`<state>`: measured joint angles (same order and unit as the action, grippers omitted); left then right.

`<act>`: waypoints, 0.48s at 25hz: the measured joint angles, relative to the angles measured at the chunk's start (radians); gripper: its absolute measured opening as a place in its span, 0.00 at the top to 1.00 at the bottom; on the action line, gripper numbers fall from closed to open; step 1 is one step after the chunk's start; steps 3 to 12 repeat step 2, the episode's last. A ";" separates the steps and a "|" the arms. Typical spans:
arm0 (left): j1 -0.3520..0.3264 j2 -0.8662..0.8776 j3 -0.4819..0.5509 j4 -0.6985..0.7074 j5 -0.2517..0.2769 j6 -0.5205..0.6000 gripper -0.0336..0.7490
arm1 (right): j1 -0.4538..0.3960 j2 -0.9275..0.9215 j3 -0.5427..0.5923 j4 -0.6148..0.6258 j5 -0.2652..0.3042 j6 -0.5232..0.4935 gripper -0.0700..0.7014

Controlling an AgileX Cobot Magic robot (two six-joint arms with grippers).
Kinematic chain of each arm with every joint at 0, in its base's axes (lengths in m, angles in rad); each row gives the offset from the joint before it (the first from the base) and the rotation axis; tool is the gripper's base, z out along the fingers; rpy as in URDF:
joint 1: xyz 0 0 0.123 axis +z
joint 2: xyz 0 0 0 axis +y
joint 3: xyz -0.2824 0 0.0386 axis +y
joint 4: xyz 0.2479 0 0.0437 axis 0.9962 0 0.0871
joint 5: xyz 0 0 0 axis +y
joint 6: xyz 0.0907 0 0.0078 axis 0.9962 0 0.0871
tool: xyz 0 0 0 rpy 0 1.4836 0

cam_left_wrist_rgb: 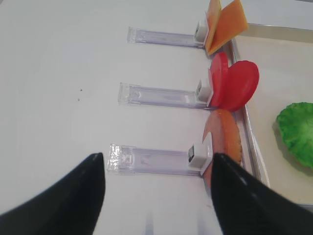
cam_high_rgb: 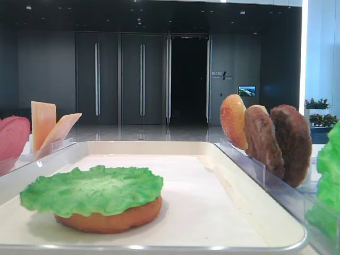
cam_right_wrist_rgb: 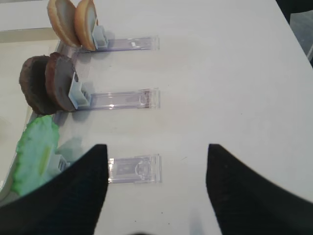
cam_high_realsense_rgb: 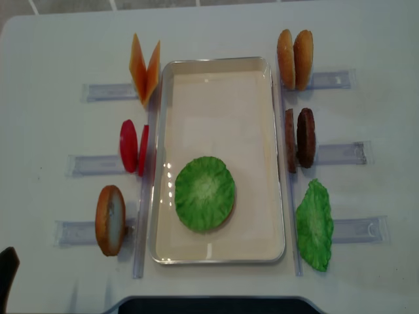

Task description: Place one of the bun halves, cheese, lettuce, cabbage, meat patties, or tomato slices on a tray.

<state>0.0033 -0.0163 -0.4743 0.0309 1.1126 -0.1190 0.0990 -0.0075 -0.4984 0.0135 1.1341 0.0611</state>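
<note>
Lettuce (cam_high_realsense_rgb: 204, 191), a ruffled bright-green round with a crinkled, matte plastic look, lies flat on top of a smooth orange-brown bun half (cam_high_rgb: 109, 217) near the front middle of the tray (cam_high_realsense_rgb: 219, 256). The tray is a shallow rounded rectangle with a shiny metal rim and a pale cream floor.

In the right wrist view the right gripper (cam_right_wrist_rgb: 156, 171) stands wide apart and holds nothing; its two black fingers (cam_right_wrist_rgb: 78, 191) frame a clear acrylic rack (cam_right_wrist_rgb: 134, 169) lying flat on the white table (cam_right_wrist_rgb: 234, 73) directly ahead of it. At that rack's far-left end, beside the left finger, a second lettuce leaf (cam_right_wrist_rgb: 34, 152) stands on edge. Farther ahead are two dark brown, rough-surfaced meat patties (cam_right_wrist_rgb: 49, 83) upright in their own rack, and beyond them two glossy tan bun halves (cam_right_wrist_rgb: 73, 22), each pair propped by a small grey clip.

In the left wrist view the left gripper (cam_left_wrist_rgb: 156, 181) is likewise spread wide and empty, with a clear rack (cam_left_wrist_rgb: 146, 159) between its fingers. Just ahead of the right finger, an orange-crusted bun half (cam_left_wrist_rgb: 225, 139) stands on edge at that rack's end, against the tray rim. Beyond it are two smooth red tomato slices (cam_left_wrist_rgb: 234, 85), then thin orange cheese slices (cam_left_wrist_rgb: 222, 24) leaning apart in a V.

No readable writing shows on the items; a small sign on the dark wall behind is too blurred to read.
</note>
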 joint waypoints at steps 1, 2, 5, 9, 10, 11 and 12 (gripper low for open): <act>0.000 0.000 0.000 0.000 0.000 0.000 0.30 | 0.000 0.000 0.000 -0.001 0.000 0.000 0.33; 0.000 0.000 0.000 0.000 0.000 0.000 0.30 | 0.000 0.000 0.000 -0.001 0.000 0.000 0.34; 0.000 0.000 0.000 0.000 0.000 0.000 0.30 | 0.000 0.000 0.000 -0.001 0.000 0.000 0.34; 0.000 0.000 0.000 0.000 0.000 0.000 0.30 | 0.000 0.000 0.000 -0.001 0.000 0.000 0.34; 0.000 0.000 0.000 0.000 0.000 0.000 0.30 | 0.000 0.000 0.000 -0.001 0.000 0.000 0.34; 0.000 0.000 0.000 0.000 0.000 0.000 0.30 | 0.000 0.000 0.000 -0.001 0.000 0.000 0.34; 0.000 0.000 0.000 0.000 0.000 0.000 0.30 | 0.000 0.000 0.000 -0.001 0.000 0.000 0.34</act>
